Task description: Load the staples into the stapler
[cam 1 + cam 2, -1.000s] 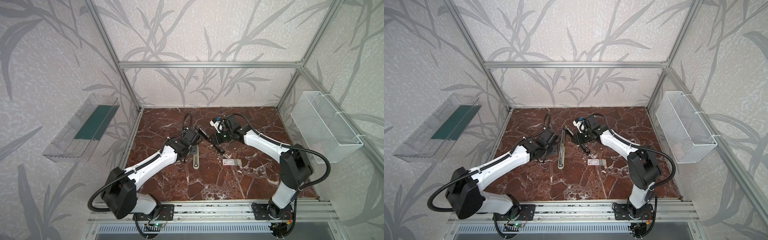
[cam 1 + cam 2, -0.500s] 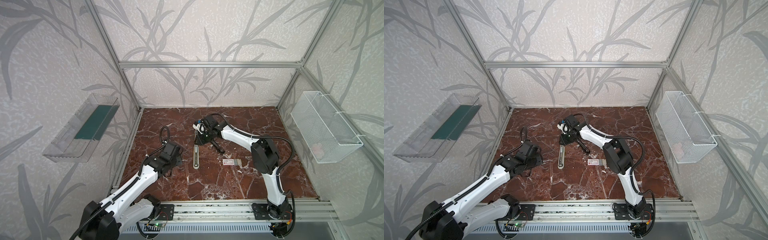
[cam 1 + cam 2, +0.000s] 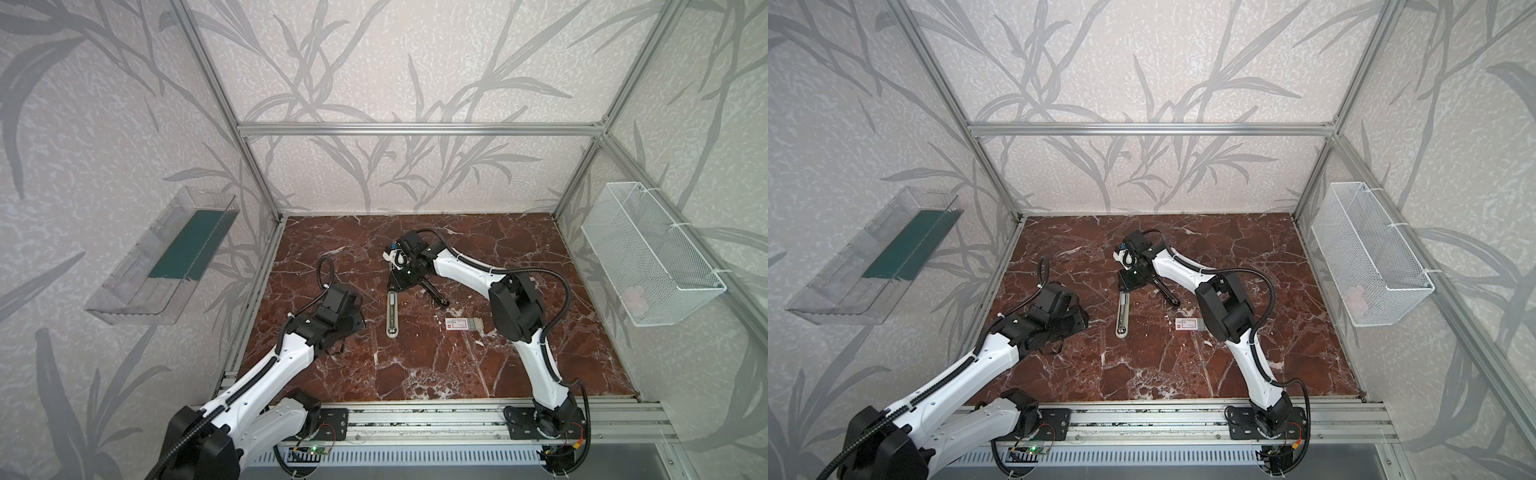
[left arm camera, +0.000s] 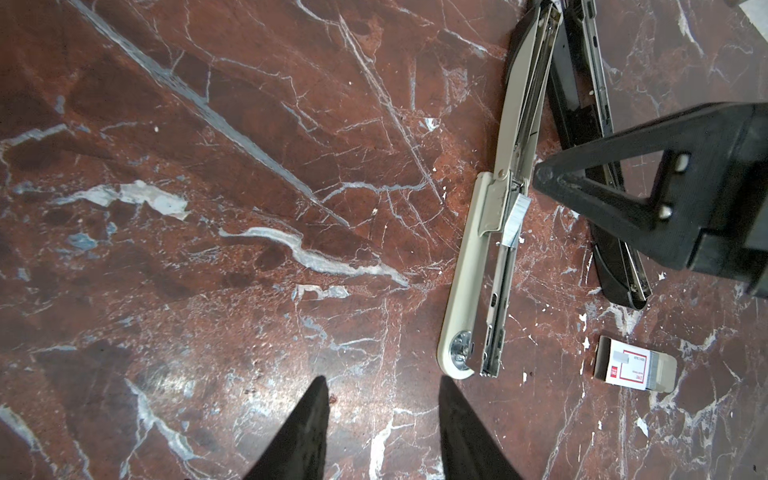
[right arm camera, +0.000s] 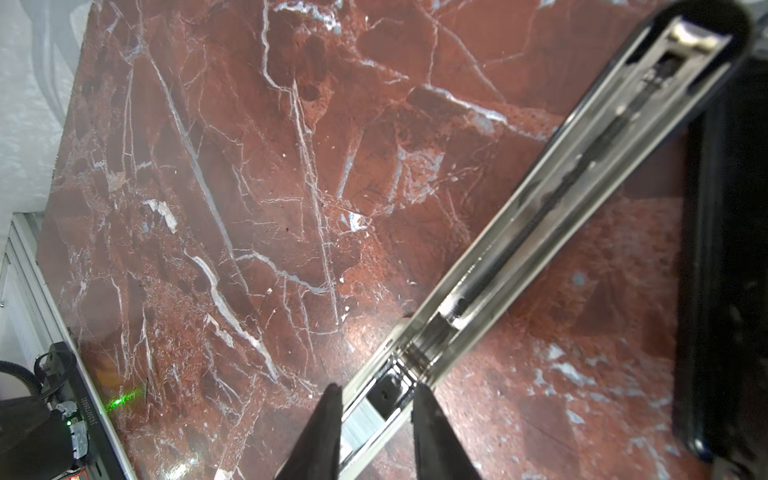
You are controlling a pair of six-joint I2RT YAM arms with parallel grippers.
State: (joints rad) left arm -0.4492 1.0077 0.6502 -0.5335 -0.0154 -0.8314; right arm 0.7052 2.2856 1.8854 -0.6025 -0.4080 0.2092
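Note:
A short silvery strip of staples (image 4: 514, 222) lies in the metal rail (image 5: 540, 195) of an opened beige-grey stapler (image 3: 392, 318). My right gripper (image 5: 376, 388) straddles that rail, its fingers against both sides, with the staples (image 5: 360, 426) between them. The black stapler (image 4: 577, 91) lies open right beside it, partly under the right gripper in both top views (image 3: 434, 293) (image 3: 1167, 293). My left gripper (image 4: 384, 380) hovers open and empty over bare marble, in front and to the left of the beige-grey stapler.
The white staple box (image 3: 463, 324) with red print lies on the marble in front of the black stapler, next to the right arm's elbow. A wire basket (image 3: 648, 257) hangs on the right wall. A clear shelf (image 3: 174, 253) hangs on the left wall.
The left arm pulled back from the staplers toward the front left, then stayed still. The right gripper shifted left from the black stapler to the beige-grey one's middle.

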